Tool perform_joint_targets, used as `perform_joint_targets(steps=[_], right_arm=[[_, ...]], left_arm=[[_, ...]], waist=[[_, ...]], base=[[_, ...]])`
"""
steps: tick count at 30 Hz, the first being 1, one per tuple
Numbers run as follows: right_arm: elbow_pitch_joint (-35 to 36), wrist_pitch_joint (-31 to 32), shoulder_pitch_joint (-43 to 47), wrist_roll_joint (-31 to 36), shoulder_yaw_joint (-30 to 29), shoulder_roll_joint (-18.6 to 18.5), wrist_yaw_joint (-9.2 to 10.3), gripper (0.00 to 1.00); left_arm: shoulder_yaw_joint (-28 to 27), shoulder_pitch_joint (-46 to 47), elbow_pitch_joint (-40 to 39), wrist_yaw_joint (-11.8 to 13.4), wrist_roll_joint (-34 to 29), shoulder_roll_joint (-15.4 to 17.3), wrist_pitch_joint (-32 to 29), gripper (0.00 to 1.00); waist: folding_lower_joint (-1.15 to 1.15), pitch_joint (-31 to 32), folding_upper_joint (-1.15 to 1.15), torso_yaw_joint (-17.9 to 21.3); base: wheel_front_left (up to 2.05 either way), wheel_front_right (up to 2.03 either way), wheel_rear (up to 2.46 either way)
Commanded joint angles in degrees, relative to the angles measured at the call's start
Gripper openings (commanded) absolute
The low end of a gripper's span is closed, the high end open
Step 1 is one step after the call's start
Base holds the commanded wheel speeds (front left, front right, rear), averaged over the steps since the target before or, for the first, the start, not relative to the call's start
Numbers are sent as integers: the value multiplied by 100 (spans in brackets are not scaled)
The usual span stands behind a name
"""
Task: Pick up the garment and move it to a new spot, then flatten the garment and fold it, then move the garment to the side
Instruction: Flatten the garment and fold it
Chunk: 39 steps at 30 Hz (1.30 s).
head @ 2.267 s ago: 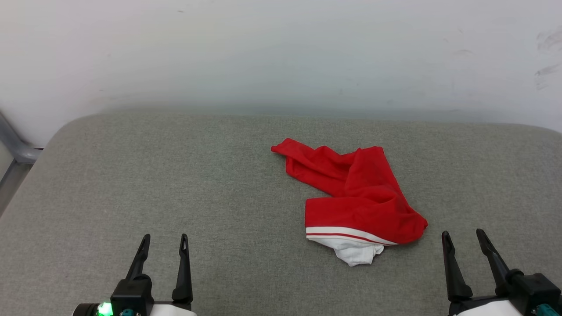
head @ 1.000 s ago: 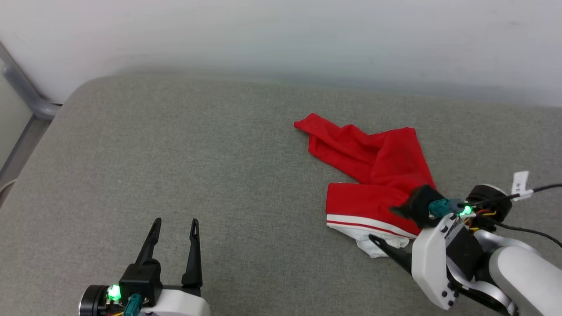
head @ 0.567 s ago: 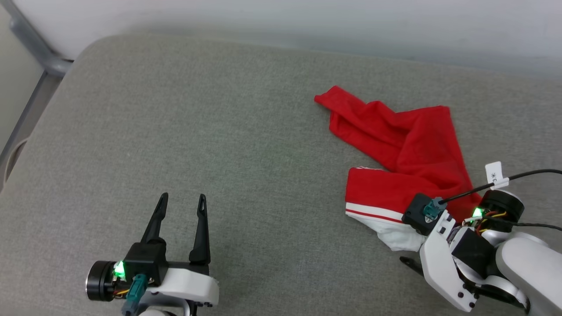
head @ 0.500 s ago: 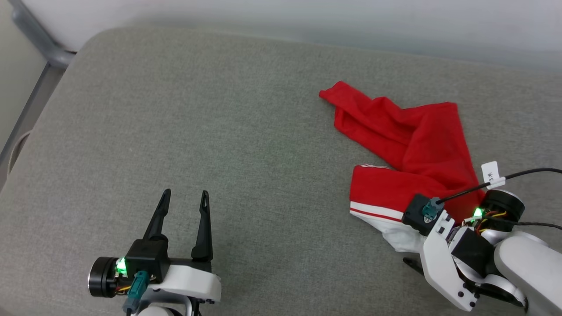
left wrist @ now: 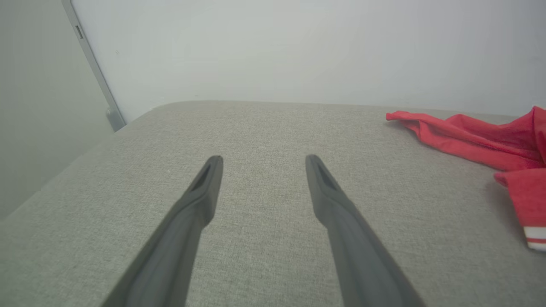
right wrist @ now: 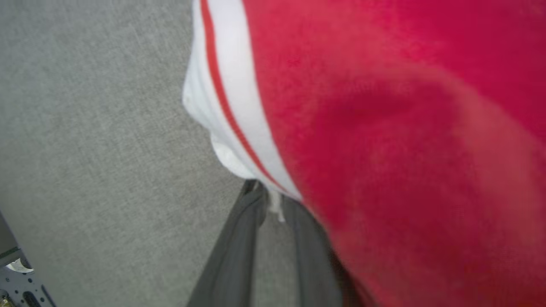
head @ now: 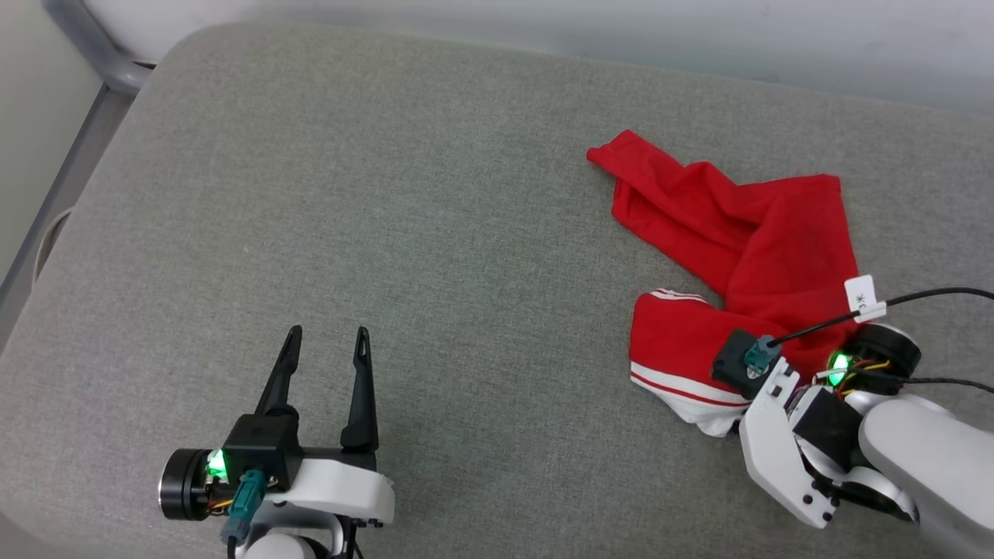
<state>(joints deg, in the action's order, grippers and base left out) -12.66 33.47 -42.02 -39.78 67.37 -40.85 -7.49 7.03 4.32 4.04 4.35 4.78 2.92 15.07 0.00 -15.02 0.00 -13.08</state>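
Garment (head: 745, 248) lay crumpled on the right part of the grey worktop (head: 388, 194), white sleeve end nearest the robot. Right gripper (right wrist: 275, 198) was down at that sleeve edge, fingers nearly together with a tuft of white fabric pinched between the tips. Thin bite, I'd say: get more cloth in before lifting, then raise slowly so it doesn't slip out. Left gripper (head: 328, 334) hung wide open, well apart from the cloth.
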Motion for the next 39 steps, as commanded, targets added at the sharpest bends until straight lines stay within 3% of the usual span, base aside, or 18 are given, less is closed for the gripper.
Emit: perform_joint_targets(steps=[1,7,13,19,25,31,37,38,39], right_arm=[[-168,-34,195,-14,248,135,-3,0],[-11,-690,62,-130,199,115,-7,0],[466,-1100,338,-142,-173,-243,2,0],[745,-1157,1161,-174,-944,-755,2,0],[278,-1257,2202,-123,-1890,-1056,2,0],[-691,-1447,2997,-203,-2631,-772,4,0],[-1428,-1788,3354,-164,-2924,-368,4,0],[-1474,-1913,3352,-213,-3020,-270,4,2],[-1512,-2061,3320,-226,-3146,-199,4,45]], left_arm=[[-18,-52,21,16,-24,-5,15,100],[-146,-232,58,-55,-113,-6,15,100],[-262,-451,44,-107,-188,-6,15,100],[-343,-653,32,-134,-238,-5,15,100],[-378,-750,32,-175,-265,-5,15,100],[-345,-711,64,-224,-289,-5,15,100],[-338,-737,84,-244,-322,-6,15,100],[-353,-758,88,-236,-329,-5,15,100],[-367,-780,87,-234,-336,-5,15,100]], waist=[[0,83,0,59],[0,472,0,315],[0,843,0,630],[0,1087,0,941],[0,1178,0,1127],[0,1171,0,1166],[0,1187,0,1092],[0,1203,0,1088],[0,1221,0,1086]], base=[[0,0,0],[0,0,0],[0,0,0],[0,0,0],[0,0,0],[0,0,0],[0,0,0],[0,0,0],[0,0,0]])
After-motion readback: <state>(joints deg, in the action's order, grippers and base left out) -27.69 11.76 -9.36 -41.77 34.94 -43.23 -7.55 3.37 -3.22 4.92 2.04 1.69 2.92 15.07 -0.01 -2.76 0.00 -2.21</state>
